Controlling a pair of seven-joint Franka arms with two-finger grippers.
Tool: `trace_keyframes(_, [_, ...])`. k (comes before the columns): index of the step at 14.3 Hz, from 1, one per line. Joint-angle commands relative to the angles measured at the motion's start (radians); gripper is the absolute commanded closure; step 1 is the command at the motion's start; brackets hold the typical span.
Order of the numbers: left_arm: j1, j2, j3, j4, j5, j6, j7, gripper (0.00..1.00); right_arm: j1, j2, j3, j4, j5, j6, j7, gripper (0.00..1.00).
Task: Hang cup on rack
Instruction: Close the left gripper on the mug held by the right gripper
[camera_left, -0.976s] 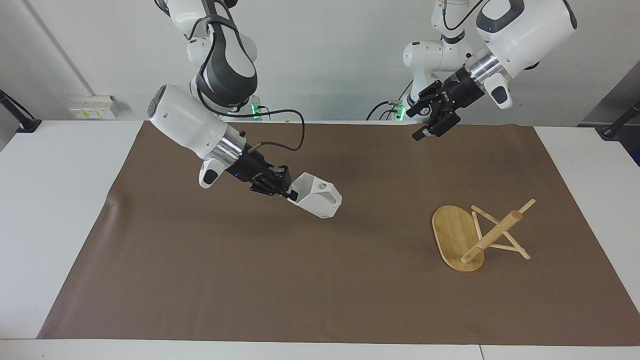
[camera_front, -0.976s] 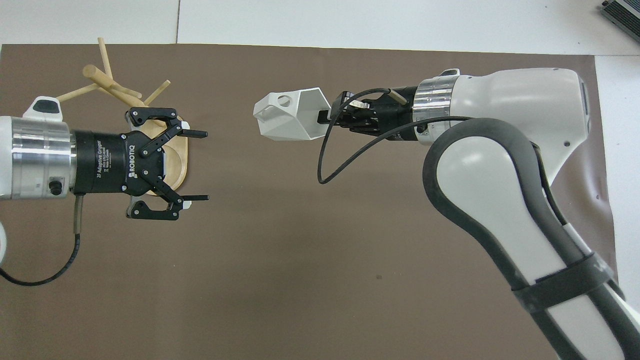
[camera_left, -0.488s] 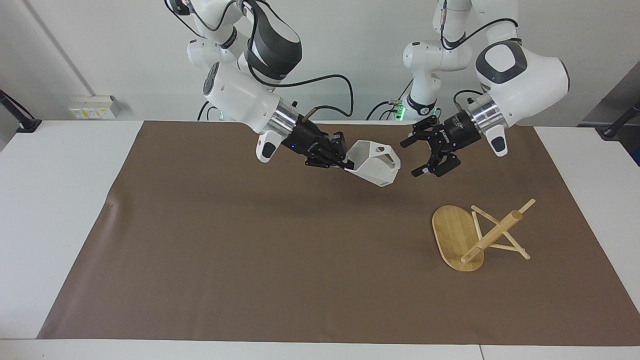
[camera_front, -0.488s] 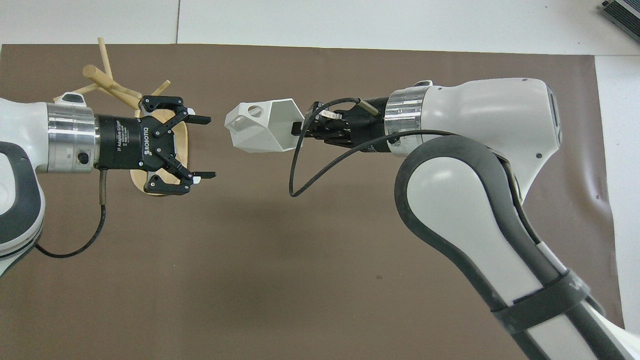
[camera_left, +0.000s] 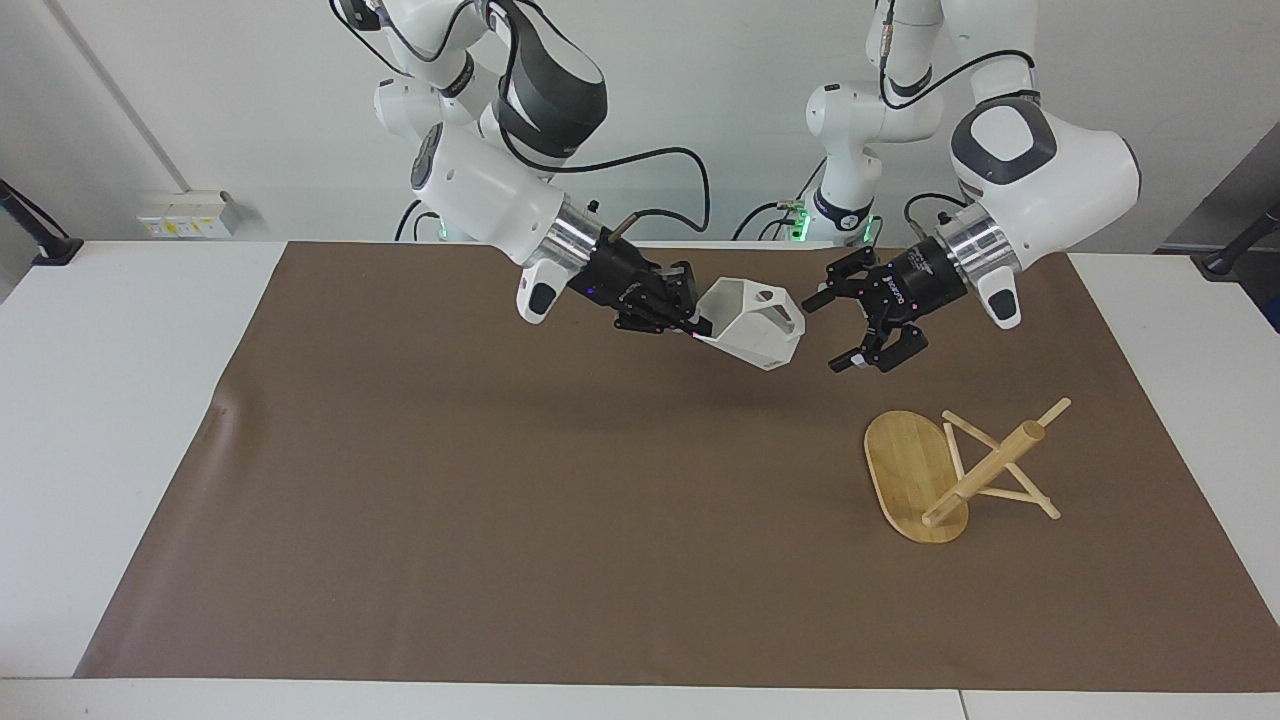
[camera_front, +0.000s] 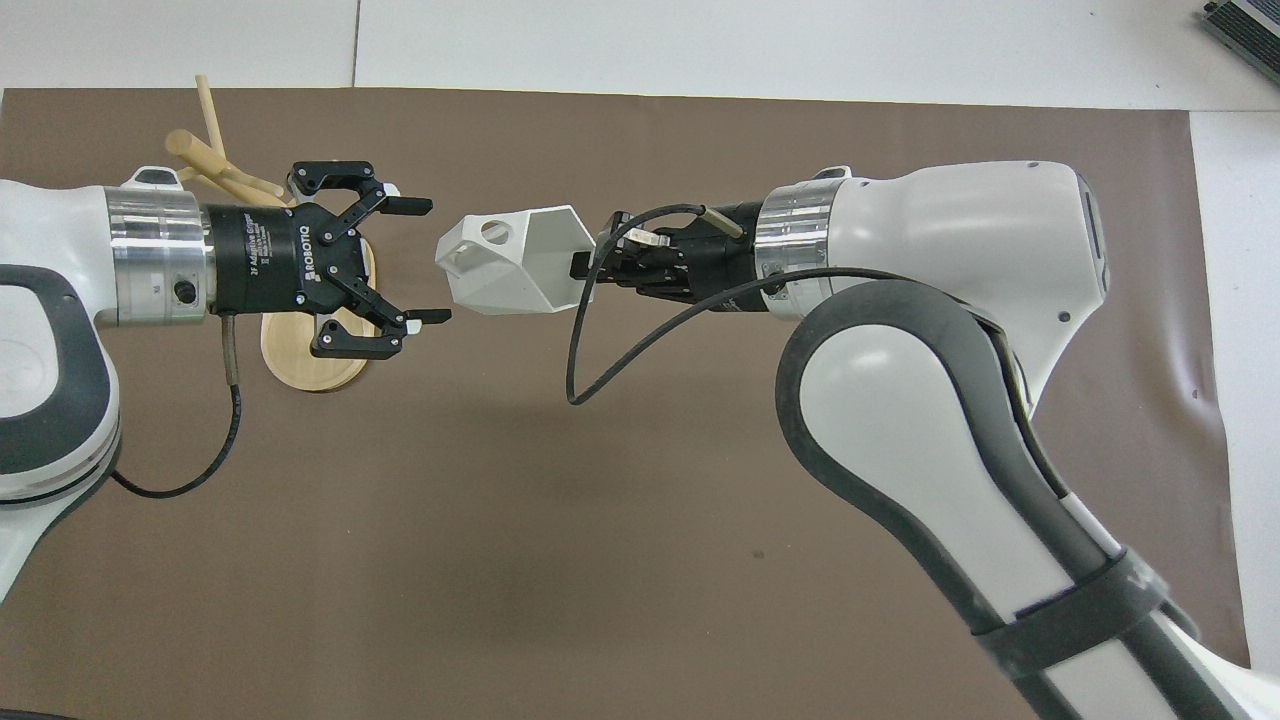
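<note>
Facing view shows the small white faceted cup (camera_left: 755, 325) with its hexagonal rim and pierced angular handle held up in the air over the brown mat (camera_left: 500, 480), tipped on its side with the handle uppermost and its tapered base pointing toward the left arm. The right hand (camera_left: 690, 318) has its fingers clamped together on the cup's rim wall, carrying it clear of the surface (camera_left: 100, 400). Just beside the cup's base, apart from it, hangs the left hand (camera_left: 838, 330), its fingers spread wide and pointed at the cup; in the overhead view the two fingertips (camera_front: 421, 206) sit at either side of the cup's base end (camera_front: 510, 262) without touching it. The light bamboo rack (camera_left: 950, 470), a flat oval base with a thick round post and thin crossing pegs, lies tipped over on the mat toward the left arm's end, farther from the robots than the cup and well apart from it.
</note>
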Motion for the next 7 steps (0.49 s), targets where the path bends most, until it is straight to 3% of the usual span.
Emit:
trace_keyframes(1, [-0.033, 0.018, 0.007, 0.008, -0.014, 0.039, -0.018, 0.0, -0.012, -0.013, 0.015, -0.014, 0.025, 0.017, 0.011, 1.0])
trace_keyframes(7, [-0.05, 0.027, 0.007, 0.002, -0.009, 0.059, -0.015, 0.0, -0.012, -0.012, 0.029, -0.013, 0.02, 0.02, 0.013, 1.0])
